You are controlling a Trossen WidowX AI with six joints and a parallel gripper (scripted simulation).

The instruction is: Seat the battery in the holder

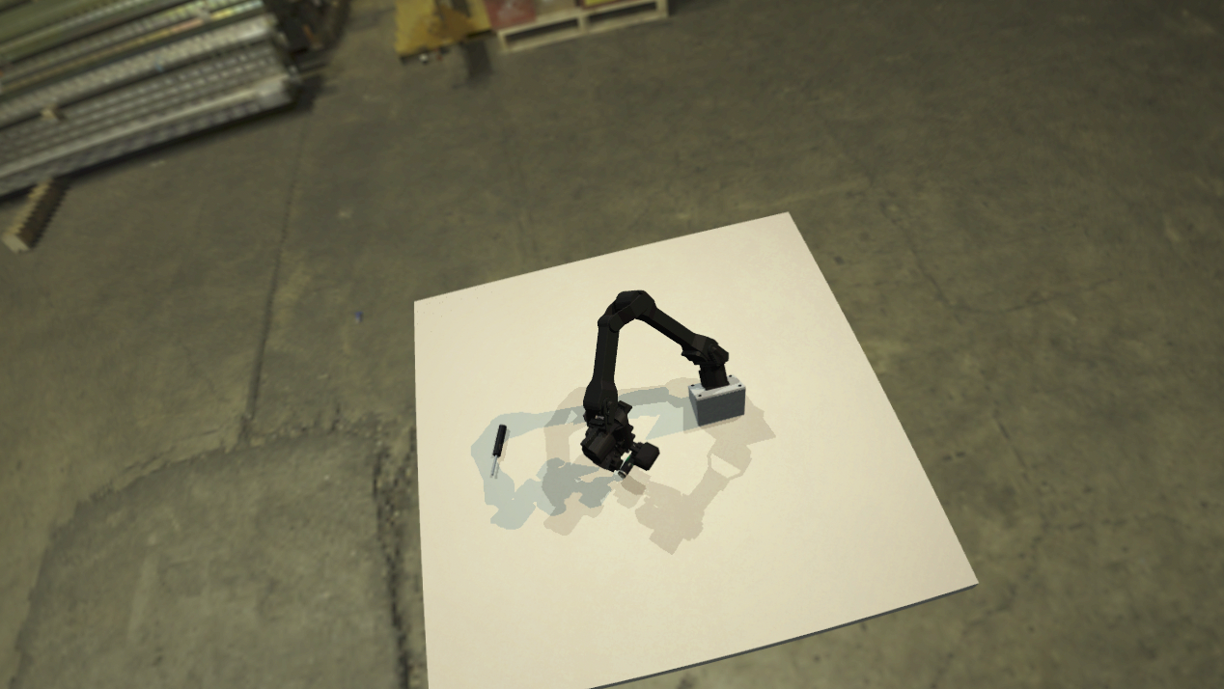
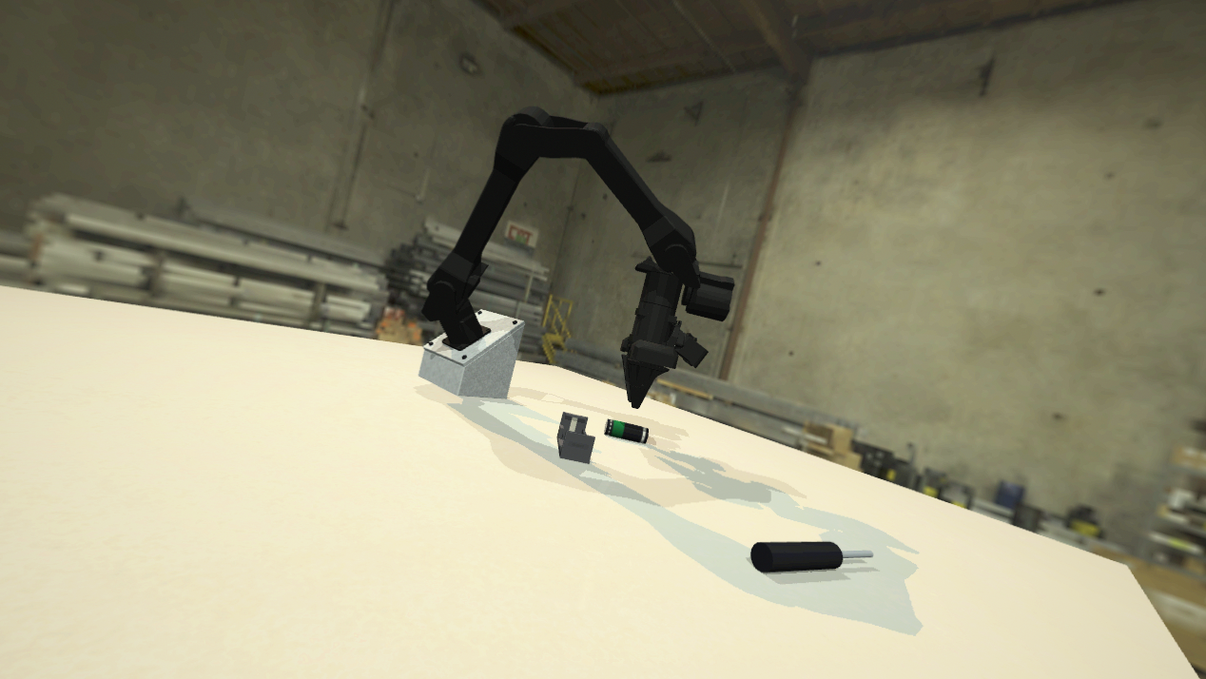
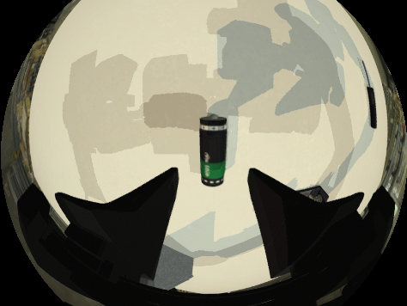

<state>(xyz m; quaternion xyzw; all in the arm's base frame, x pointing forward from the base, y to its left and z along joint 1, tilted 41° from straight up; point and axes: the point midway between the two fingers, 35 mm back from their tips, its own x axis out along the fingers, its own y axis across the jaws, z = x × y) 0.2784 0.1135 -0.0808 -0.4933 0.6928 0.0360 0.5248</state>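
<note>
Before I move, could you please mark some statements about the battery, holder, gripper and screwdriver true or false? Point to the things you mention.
1. The battery (image 1: 626, 466) (image 2: 626, 431) (image 3: 213, 150) lies outside the holder (image 2: 575, 438) (image 3: 315, 194). True.
2. The gripper (image 1: 631, 461) (image 2: 636, 406) (image 3: 213, 174) is shut on the battery. False; it is open above it.
3. The screwdriver (image 1: 499, 443) (image 2: 797, 556) (image 3: 372, 107) has a black handle. True.
4. The battery stands upright. False; it lies on its side.
</note>
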